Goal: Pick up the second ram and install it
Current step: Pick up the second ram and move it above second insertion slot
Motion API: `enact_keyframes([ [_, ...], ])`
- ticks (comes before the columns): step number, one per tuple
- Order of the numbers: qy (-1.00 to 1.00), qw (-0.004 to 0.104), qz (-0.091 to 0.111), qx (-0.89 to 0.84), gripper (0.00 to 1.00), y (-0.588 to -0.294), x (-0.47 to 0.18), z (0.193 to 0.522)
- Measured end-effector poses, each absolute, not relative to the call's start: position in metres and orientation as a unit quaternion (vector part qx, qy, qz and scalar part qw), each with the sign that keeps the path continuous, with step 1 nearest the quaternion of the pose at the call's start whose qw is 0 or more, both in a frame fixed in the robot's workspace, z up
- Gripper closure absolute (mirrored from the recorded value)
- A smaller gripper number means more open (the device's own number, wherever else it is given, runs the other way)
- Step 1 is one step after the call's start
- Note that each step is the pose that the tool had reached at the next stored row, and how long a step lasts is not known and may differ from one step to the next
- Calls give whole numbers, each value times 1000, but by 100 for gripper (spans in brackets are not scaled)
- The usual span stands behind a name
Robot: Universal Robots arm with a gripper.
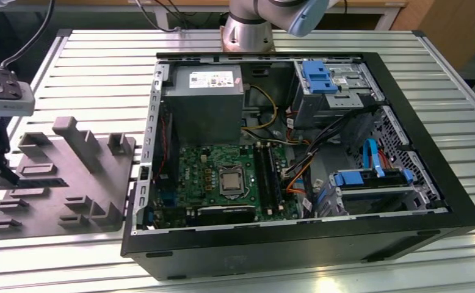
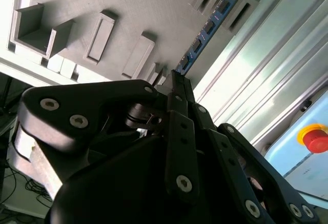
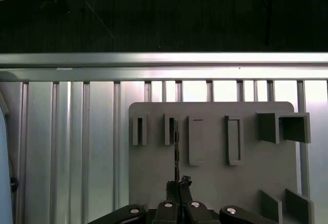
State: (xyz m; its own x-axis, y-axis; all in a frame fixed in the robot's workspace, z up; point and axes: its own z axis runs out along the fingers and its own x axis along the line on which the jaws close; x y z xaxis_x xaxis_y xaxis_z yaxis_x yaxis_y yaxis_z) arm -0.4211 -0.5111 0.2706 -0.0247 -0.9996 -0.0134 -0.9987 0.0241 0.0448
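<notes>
Right. My pincer (image 3: 178, 183) looks clenched on one end of the second ram (image 2: 207, 29), which hangs in the air above the slotted blocks of the grey tray (image 3: 215, 183). To do this well, I should carry it clear of the blocks with no twist. The second wrist view shows the stick's chip face and the first shows it edge-on. The exterior view shows the open computer case (image 1: 303, 247), well apart.

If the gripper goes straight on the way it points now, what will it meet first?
Probably the grey tray, right ahead of the gripper; no contact yet.
</notes>
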Motion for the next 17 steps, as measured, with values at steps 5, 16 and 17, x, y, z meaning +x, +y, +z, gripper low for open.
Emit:
enact_keyframes([
  [5, -715, 10, -22, 698, 88, -511, -421, 274],
  [16, -715, 7, -25, 698, 88, -511, -421, 280],
  [17, -715, 7, -25, 698, 88, -511, -421, 281],
])
